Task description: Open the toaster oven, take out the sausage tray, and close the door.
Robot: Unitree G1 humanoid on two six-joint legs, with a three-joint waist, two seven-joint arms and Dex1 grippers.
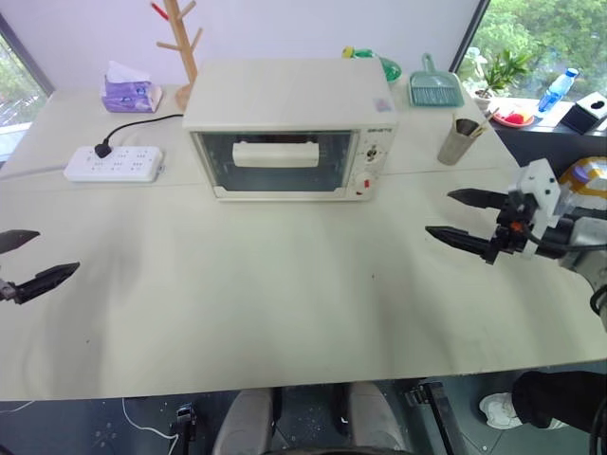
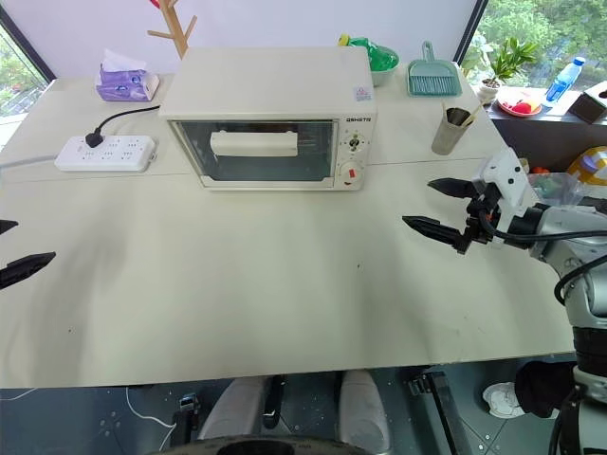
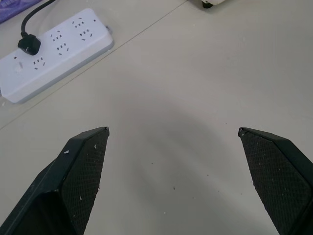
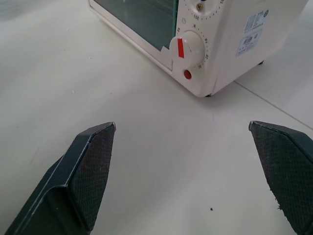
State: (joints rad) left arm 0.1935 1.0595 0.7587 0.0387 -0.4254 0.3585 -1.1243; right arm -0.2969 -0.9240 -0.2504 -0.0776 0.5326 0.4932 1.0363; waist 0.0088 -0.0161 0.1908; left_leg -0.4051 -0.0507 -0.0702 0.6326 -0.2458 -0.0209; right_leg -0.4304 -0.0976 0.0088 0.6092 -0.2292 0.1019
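Head cameras show the toaster oven [image 1: 289, 128] at the back of the table [image 1: 285, 303], its door [image 1: 275, 163] shut, so nothing of the job is done yet; the sausage tray can't be made out through the glass. The left gripper [image 1: 27, 258] and right gripper [image 1: 465, 218] hover well apart from it, both spread wide and empty. Left wrist view looks past open fingers [image 3: 80, 171] at a power strip [image 3: 54, 51]. Right wrist view faces the oven's knob panel between parted fingers [image 4: 88, 171].
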